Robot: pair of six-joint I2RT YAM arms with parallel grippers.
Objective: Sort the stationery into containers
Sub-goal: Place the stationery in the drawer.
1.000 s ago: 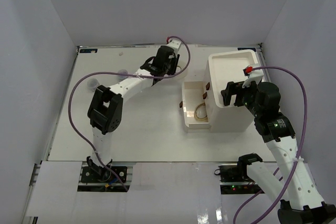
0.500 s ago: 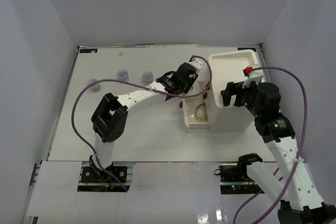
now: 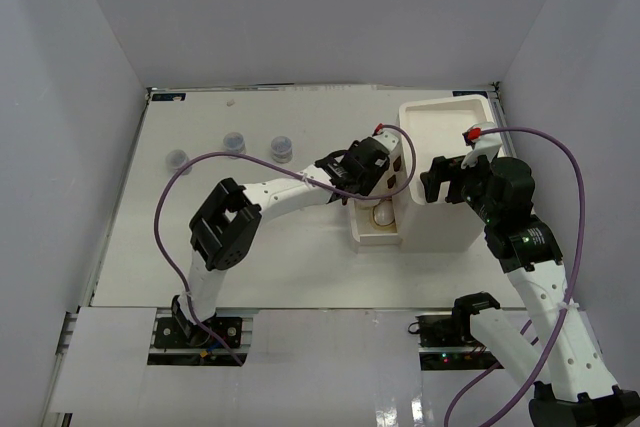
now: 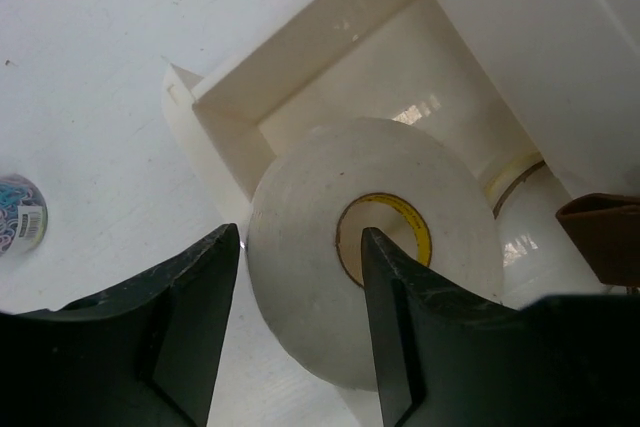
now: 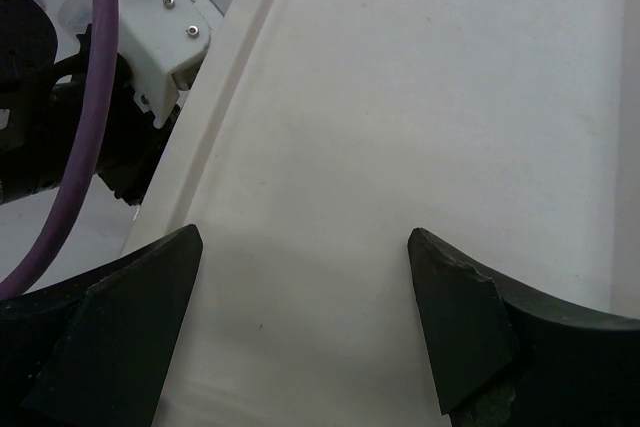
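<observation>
Left arm has swung over from the far middle of the table in the last second. The left gripper [image 4: 300,247] now hangs above the pulled-out drawer [image 4: 300,77] of the white organiser [image 3: 440,222]. The tape ring [image 4: 455,257] came with it and sits face-up right over the drawer opening, partly across its near corner. Fingers straddle the ring wall, one outside the rim, one by the hole. They look to be easing apart, but can't tell if they still pinch it or have let go. Reads as a drop in progress. Thin loop band [image 4: 525,175] is already in that drawer, half hidden behind the tape. With the arm gone from the back, the three jars [image 3: 233,141] are in plain sight again, on the table at far left, well apart from the organiser, untouched. Right gripper [image 5: 300,237] hasn't budged: parked over the tray top [image 5: 400,97], fingers wide apart, nothing between them. Can't spot any pens from here. My read: tape is about done once it settles flat, and it could hang up on the drawer corner. Jars are next, and the drawer still needs shutting.
</observation>
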